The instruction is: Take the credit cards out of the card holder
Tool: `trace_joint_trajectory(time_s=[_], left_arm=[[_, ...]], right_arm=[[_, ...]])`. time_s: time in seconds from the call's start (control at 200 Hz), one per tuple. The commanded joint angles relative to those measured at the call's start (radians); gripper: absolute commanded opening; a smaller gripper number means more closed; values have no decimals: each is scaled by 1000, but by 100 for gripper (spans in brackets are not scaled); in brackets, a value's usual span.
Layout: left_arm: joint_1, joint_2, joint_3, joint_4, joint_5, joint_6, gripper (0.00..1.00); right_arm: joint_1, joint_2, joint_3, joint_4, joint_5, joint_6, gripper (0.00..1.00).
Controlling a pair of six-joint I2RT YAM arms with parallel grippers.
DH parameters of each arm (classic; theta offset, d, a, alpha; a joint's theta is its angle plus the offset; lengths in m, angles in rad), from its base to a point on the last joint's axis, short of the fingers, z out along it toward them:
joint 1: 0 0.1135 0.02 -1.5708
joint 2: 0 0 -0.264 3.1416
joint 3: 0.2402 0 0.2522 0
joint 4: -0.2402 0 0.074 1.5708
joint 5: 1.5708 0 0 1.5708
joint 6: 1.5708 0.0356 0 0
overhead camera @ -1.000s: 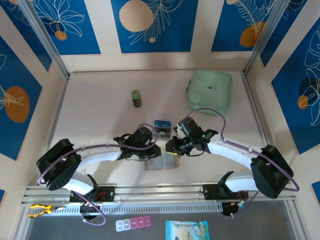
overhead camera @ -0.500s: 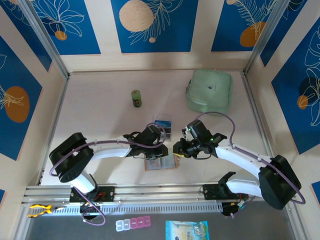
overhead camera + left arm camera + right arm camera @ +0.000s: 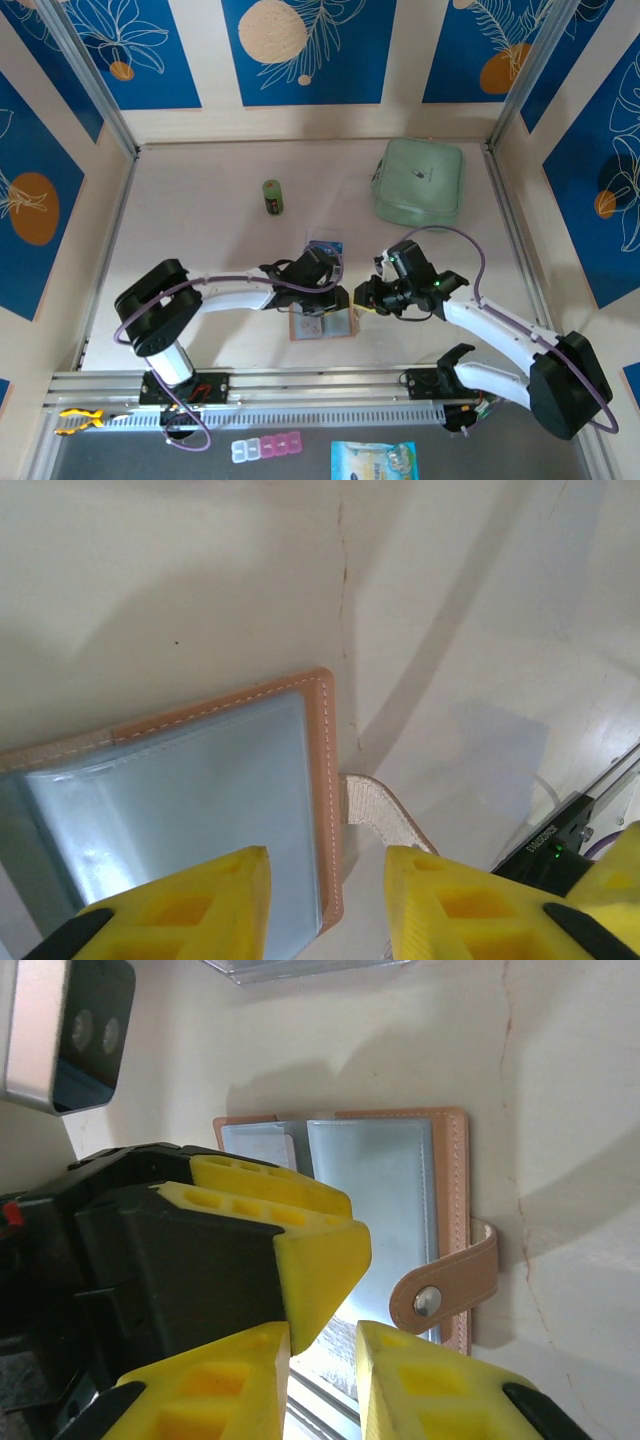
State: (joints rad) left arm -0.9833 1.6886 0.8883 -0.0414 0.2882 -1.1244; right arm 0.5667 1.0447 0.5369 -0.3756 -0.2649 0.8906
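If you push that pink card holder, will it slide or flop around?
The card holder lies open and flat, so it would probably slide, not roll. Its clear pockets look bendy, so lifting one edge likely folds it. The snap tab sticks out and may flap.

The card holder [image 3: 190,770] is cut off at left (its contents unclear).
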Motion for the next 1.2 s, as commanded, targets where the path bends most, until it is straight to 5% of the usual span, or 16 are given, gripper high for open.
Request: trace_joint_trajectory(time_s=[0.0, 0.51, 1.195], left_arm=[[-11, 4, 26, -18, 16, 17, 35], [38, -136, -101, -9, -14, 33, 33], [147, -413, -368, -58, -58, 22, 25]], right_arm=[[-7, -23, -15, -38, -27, -20, 26], [24, 46, 25, 10, -45, 11, 26], [227, 427, 247, 75, 15, 10, 24]])
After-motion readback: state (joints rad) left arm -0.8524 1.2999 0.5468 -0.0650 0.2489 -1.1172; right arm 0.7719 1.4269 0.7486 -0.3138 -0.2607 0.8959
